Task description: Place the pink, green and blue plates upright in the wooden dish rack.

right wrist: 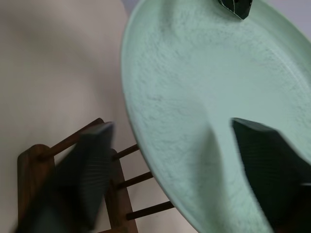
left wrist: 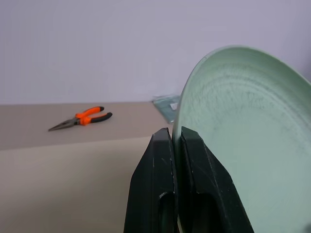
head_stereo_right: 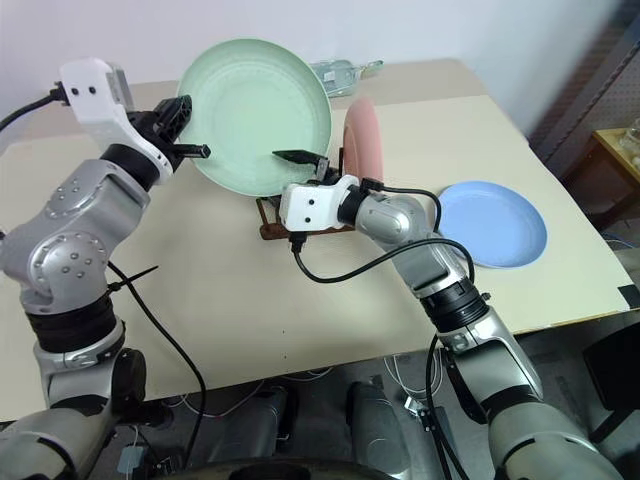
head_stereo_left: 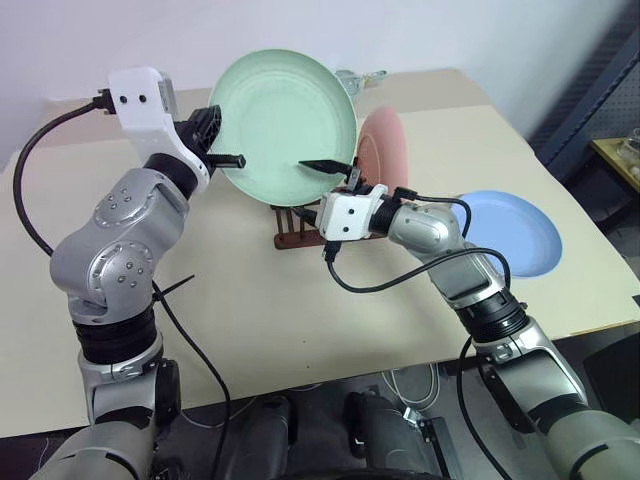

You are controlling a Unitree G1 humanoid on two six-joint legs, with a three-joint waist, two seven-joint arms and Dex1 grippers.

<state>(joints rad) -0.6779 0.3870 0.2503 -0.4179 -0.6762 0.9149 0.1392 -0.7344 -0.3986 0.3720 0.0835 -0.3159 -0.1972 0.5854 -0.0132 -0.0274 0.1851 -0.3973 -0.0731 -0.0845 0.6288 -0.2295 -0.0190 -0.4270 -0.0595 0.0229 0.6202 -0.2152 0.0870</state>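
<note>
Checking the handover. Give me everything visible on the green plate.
The green plate is round, shallow, mint green, matte like plastic, with faint dark scuffs on its inner face. It is held on edge in the air above the wooden dish rack, hollow face toward the robot. The left gripper is shut on its rim. The right gripper straddles the opposite rim, jaws apart, one finger on each side.
</note>
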